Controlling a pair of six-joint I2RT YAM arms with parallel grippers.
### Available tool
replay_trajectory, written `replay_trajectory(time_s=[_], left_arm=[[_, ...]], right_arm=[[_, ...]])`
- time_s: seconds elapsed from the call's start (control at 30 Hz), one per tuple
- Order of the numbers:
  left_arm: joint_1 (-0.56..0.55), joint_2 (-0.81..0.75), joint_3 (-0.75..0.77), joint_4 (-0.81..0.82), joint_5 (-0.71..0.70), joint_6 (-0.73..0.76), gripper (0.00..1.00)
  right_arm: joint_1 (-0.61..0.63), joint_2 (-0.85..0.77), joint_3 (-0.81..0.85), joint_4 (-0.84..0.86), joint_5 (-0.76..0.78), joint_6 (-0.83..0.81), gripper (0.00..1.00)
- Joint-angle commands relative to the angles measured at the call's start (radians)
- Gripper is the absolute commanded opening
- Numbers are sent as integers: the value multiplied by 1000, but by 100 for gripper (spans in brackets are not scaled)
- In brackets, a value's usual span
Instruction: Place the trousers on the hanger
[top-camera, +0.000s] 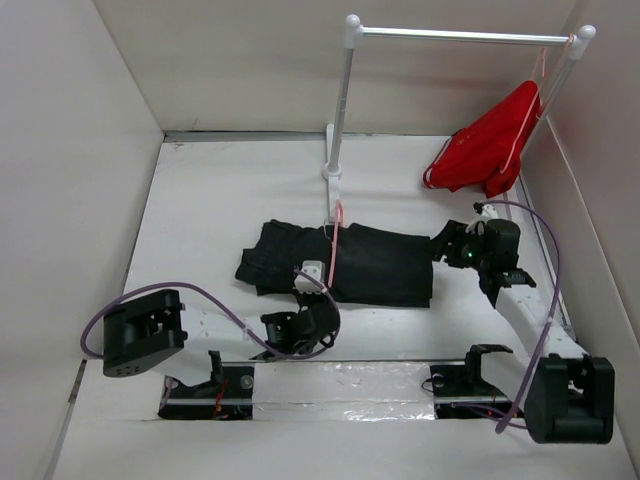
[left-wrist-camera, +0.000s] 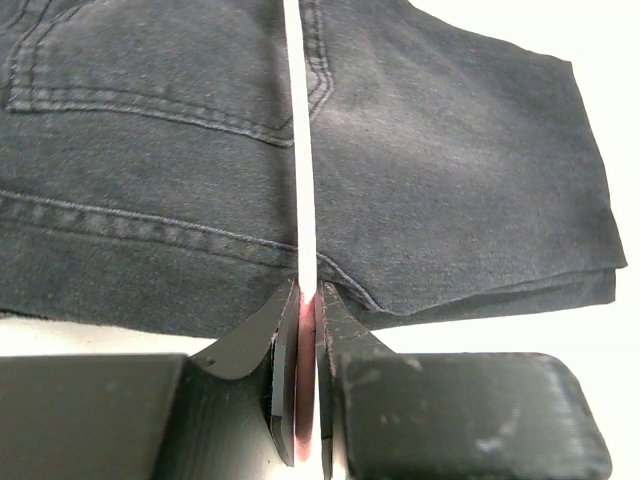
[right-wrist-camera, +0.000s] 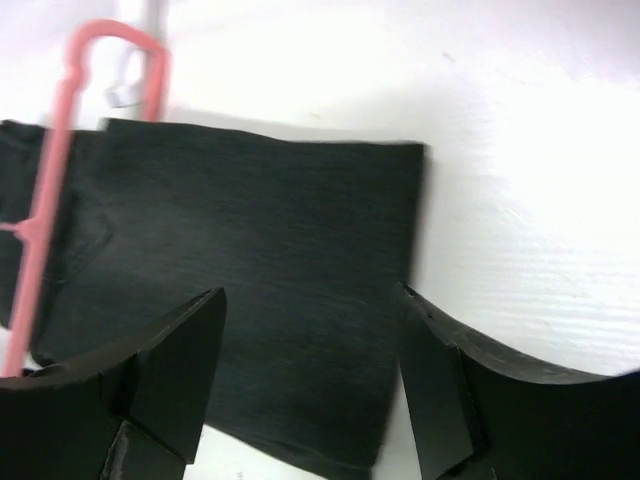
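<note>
Left hand (left-wrist-camera: 305, 300) is clamped on the near end of the pale-pink hanger (left-wrist-camera: 303, 150), which lies on top of the black trousers (left-wrist-camera: 450, 170) and crosses their long axis squarely. The trousers rest flat on the white counter (top-camera: 200, 200), waist left of the hanger and leg end right of it. Right hand (right-wrist-camera: 310, 295) hangs over that leg end with its jaws spread wide. Of the 2 hands it is the nearer, so it likely carries the leg end over the hanger.

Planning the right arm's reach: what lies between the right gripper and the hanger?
Only the trousers lie there, as the right wrist view shows.
</note>
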Motion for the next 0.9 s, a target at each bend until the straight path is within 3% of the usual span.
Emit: replay_trajectory(time_s=[0.0,0.03,0.07,0.1,0.13,0.23,0.27,0.33,0.37,0.47,0.7,0.87], left_arm=[[-39,7,65,68,-72,20,0],[-39,7,72,70,-75,17,0],[-52,9,73,71,-81,15,0],[-52,7,78,77,-90,14,0],[-65,3,79,81,-95,17,0],[-87,-14,84,117,-112,58,0],[-87,-23,87,117,-113,67,0],[-96,-31,87,137,-124,95,0],[-96,-37,87,142,-124,98,0],[-105,-42,73,165,-124,114,0],[-124,-37,62,186,-136,115,0],[-124,-36,58,209,-129,132,0]], right_arm=[[119,-105,82,-30,84,13,67],[159,-134,79,-16,88,59,56],[207,-135,76,38,88,88,26],[312,-131,71,65,88,152,4],[368,-122,68,97,89,182,0],[524,-54,42,266,126,304,0],[613,-15,48,318,146,323,11],[678,32,64,339,198,368,32],[722,55,67,384,210,388,48],[759,150,61,479,207,452,63],[788,341,38,649,197,552,60],[798,414,33,735,190,590,47]])
